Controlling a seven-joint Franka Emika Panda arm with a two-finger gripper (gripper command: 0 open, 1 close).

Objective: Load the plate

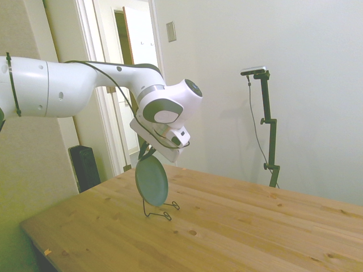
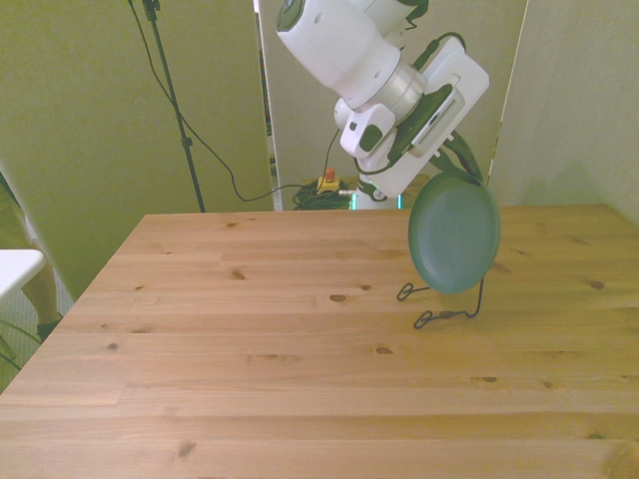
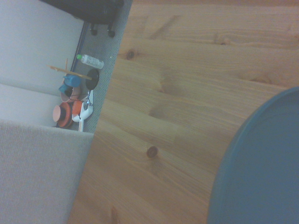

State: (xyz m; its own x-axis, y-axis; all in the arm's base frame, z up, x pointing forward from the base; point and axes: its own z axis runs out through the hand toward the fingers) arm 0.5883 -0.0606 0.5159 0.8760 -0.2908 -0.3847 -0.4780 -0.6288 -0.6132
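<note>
The plate (image 1: 151, 181) (image 2: 455, 235) (image 3: 261, 168) — round, matte teal, low-rimmed — is on edge at the wire stand (image 1: 161, 211) (image 2: 439, 311) on the table (image 2: 250, 329), its top rim at the gripper (image 1: 148, 152) (image 2: 461, 168) — finger state I cannot tell.

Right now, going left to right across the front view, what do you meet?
Bare wooden table → gripper, reaching down to the upper edge of the plate → teal plate, nearly upright at the thin black wire stand.
</note>
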